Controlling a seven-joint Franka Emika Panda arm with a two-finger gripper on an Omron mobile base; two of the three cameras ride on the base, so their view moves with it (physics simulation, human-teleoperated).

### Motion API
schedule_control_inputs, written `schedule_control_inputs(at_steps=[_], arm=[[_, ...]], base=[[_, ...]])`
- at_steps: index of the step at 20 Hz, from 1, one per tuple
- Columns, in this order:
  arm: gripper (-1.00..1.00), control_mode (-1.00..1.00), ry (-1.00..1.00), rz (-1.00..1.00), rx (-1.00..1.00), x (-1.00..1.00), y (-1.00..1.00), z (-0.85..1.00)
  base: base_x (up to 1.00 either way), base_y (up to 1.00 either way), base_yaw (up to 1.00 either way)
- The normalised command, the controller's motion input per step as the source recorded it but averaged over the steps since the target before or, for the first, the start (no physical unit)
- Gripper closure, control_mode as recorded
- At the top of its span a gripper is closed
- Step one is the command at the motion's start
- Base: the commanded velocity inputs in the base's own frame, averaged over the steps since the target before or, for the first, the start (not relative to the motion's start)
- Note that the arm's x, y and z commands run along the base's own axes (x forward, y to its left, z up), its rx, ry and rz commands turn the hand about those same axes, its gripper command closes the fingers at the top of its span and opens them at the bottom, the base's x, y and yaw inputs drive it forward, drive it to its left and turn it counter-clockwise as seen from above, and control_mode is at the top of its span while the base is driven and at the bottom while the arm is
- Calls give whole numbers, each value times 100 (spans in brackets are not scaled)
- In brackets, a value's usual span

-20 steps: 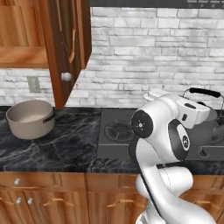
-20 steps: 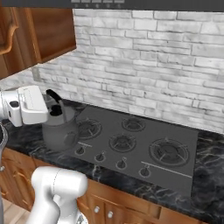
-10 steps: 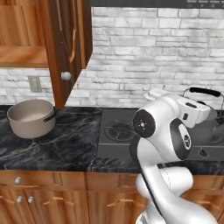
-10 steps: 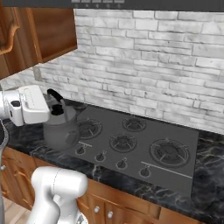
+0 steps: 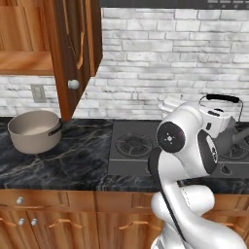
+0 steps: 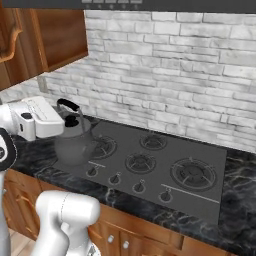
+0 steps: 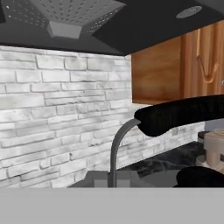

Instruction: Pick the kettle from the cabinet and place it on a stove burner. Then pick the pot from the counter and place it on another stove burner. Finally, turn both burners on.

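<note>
The end effector (image 6: 64, 116) is closed on the kettle (image 6: 75, 145) handle; the kettle is held in the air near the middle of the cooktop's (image 6: 200, 150) front. Three burners (image 6: 141, 161) to its right are unobstructed. Farther left, the pot (image 5: 34, 130) stands on the bench (image 5: 78, 160) below the open cabinet (image 5: 73, 53) door. The brick wall (image 6: 170, 75) bounds the rear.

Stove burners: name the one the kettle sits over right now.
None; the kettle is still in the air. The kettle hangs from the gripper; the back burner, middle burner and large right burner are bare.
</note>
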Motion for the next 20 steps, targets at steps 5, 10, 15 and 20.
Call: schedule_control_inputs(at_steps=[5,10,15,20], arm=[[100,-100,0,8,0,0,7,-9],[100,-100,0,8,0,0,4,-9],[100,-100,0,12,0,8,0,-23],[100,-100,0,12,0,16,0,-20]], base=[[0,0,0],[0,0,0],[0,0,0],[0,0,0]])
